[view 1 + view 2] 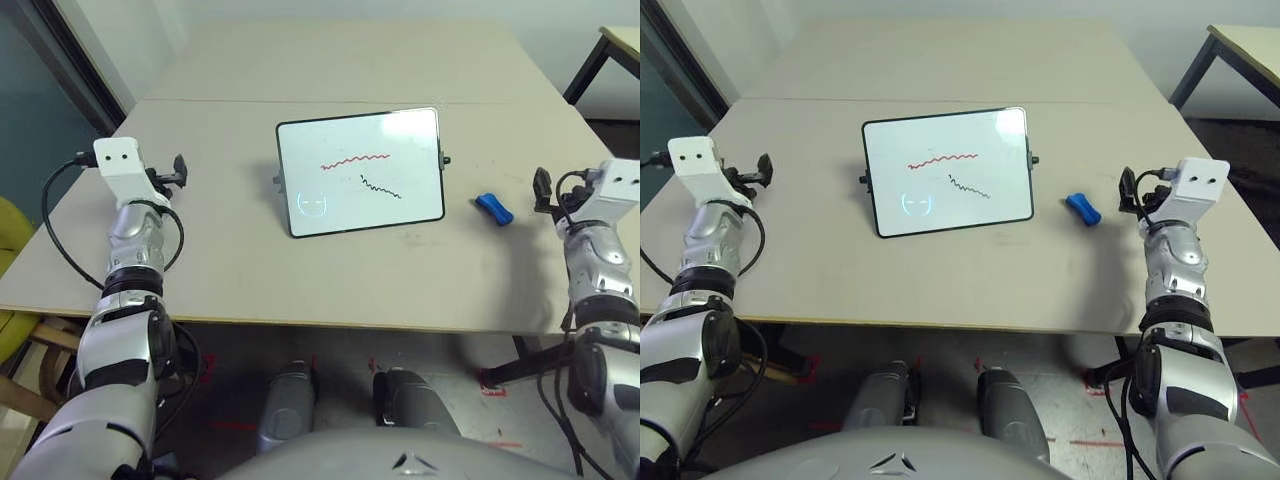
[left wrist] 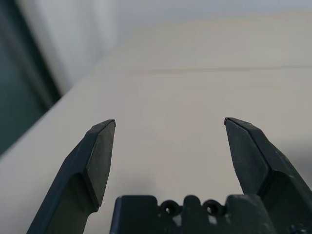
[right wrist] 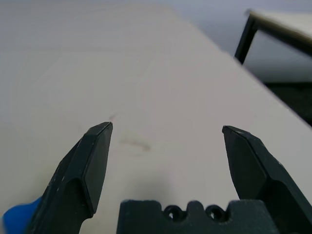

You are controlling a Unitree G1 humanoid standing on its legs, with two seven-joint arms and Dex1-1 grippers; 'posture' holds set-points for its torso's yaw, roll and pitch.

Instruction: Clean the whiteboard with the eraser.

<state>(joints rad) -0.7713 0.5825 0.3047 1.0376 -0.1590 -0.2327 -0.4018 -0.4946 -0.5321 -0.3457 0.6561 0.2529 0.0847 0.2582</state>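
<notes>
The whiteboard (image 1: 352,198) stands tilted at the middle of the table, with a red squiggle, a black squiggle and a faint round reflection of my lit face on it. To its right the small blue eraser (image 1: 494,208) lies flat on the tabletop. My right gripper (image 1: 543,188) hovers just right of the eraser, open and holding nothing; in the right wrist view its fingers (image 3: 92,161) stand wide apart, with a blue corner of the eraser (image 3: 19,213) beside one of them. Left of the board, near the table's left edge, my left gripper (image 1: 180,170) is open and empty (image 2: 169,124).
The beige table (image 1: 300,270) has a seam running across behind the board. Another table with black legs (image 1: 612,45) stands at the far right. A yellow chair (image 1: 12,310) sits off the table's left side.
</notes>
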